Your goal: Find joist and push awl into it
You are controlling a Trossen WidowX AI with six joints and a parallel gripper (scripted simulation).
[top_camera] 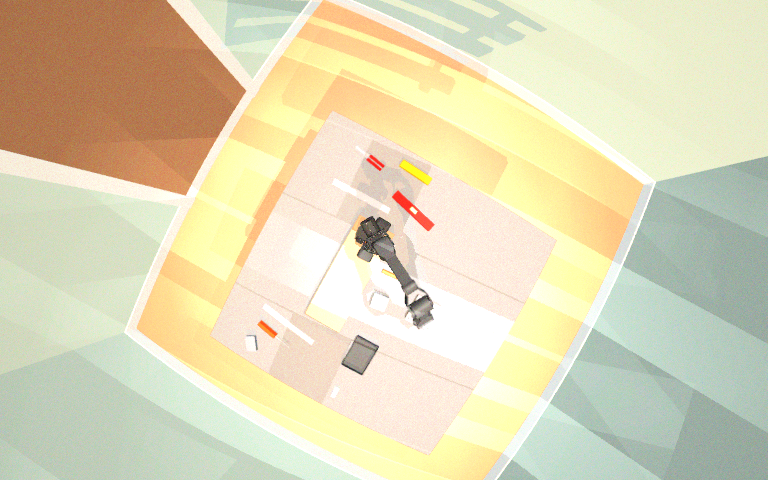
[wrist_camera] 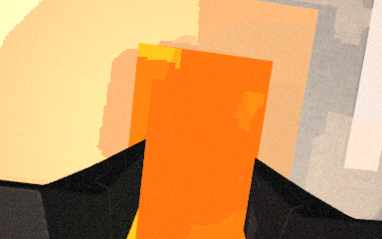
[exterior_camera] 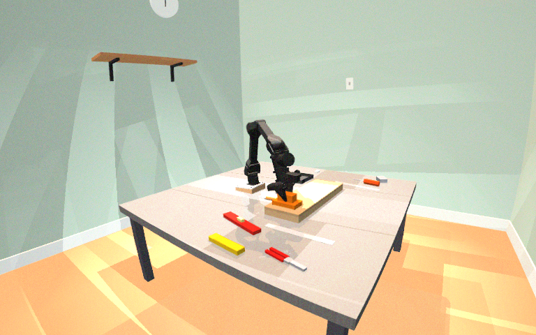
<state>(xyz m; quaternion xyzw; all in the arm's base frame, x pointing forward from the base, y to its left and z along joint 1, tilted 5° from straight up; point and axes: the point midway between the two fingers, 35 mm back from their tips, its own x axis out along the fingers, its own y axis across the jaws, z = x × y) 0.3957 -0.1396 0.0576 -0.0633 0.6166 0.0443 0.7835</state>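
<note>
My gripper (top_camera: 372,233) (exterior_camera: 282,196) (wrist_camera: 194,150) is shut on the orange stud finder (exterior_camera: 291,204) (wrist_camera: 209,100), its fingers on both sides of the upright block. The stud finder appears to rest on the near end of the floor panel (top_camera: 328,316) (exterior_camera: 328,189) (wrist_camera: 50,124) in the exterior view; its underside is hidden. The orange-yellow awl (top_camera: 389,273) lies beside the panel, toward the arm base. The dark tray (top_camera: 360,354) (exterior_camera: 310,177) holds nothing visible and stands past the panel's other end. The joist is not visible, and I see no hole.
A pale block (top_camera: 378,300) stands between panel and arm base. A red level (top_camera: 403,200) (exterior_camera: 233,218), a yellow block (top_camera: 415,172) (exterior_camera: 226,243) and red-handled pliers (top_camera: 374,162) (exterior_camera: 276,254) lie beyond the near panel end. An orange-handled tool (top_camera: 267,328) (exterior_camera: 371,181) lies near the far edge.
</note>
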